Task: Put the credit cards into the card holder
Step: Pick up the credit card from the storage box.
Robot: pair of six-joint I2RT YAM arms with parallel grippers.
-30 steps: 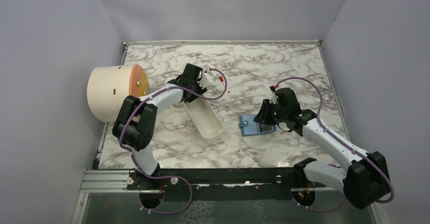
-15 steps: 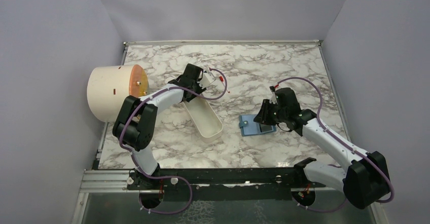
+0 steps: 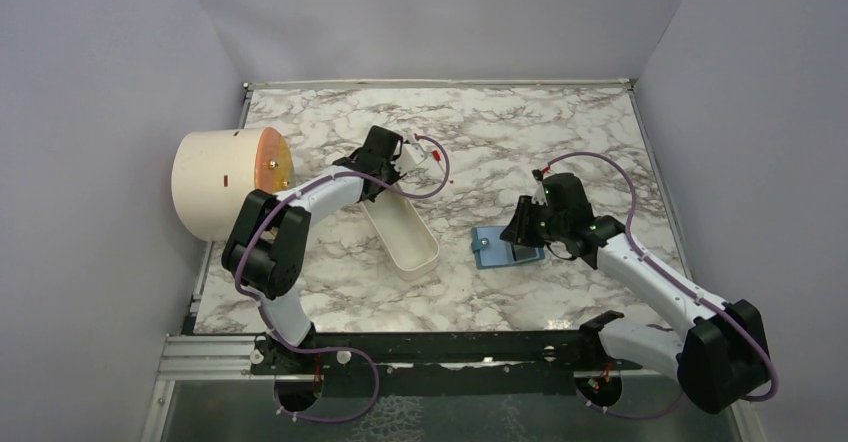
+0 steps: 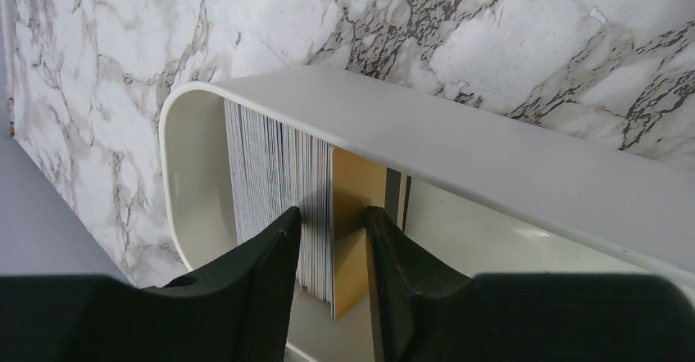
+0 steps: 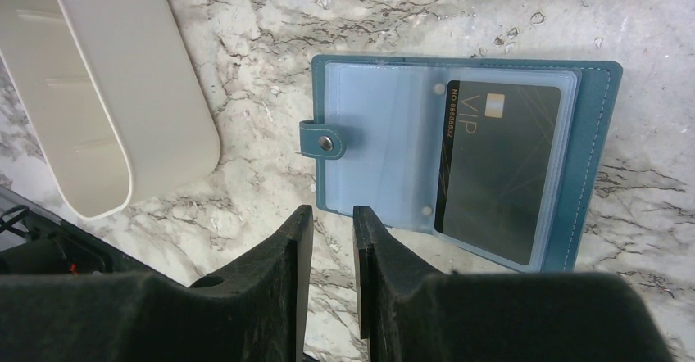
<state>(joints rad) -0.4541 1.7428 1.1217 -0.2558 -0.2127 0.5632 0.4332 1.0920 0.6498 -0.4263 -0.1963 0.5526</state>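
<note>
The yellow-orange card (image 4: 354,190) stands on edge against a stack of pale cards (image 4: 270,157) at the far end of the white tray (image 4: 492,149). My left gripper (image 4: 332,214) reaches down into the tray (image 3: 410,237). Its jaws are closed in on the yellow-orange card and several pale cards beside it. The teal card holder (image 5: 594,133) lies open on the marble (image 3: 492,247). The dark grey card (image 5: 500,165) sits in a clear sleeve on its right half. My right gripper (image 5: 333,210) hovers just off the holder's snap side. Its jaws stand narrowly apart and empty.
A cream cylinder (image 3: 215,182) with a round orange face lies at the left edge. The long white tray (image 5: 139,75) lies slanted between the arms, its near end left of the holder. Grey walls enclose the marble table on three sides.
The tray's near end has shifted very slightly left. Both arms stay in about the same places.
</note>
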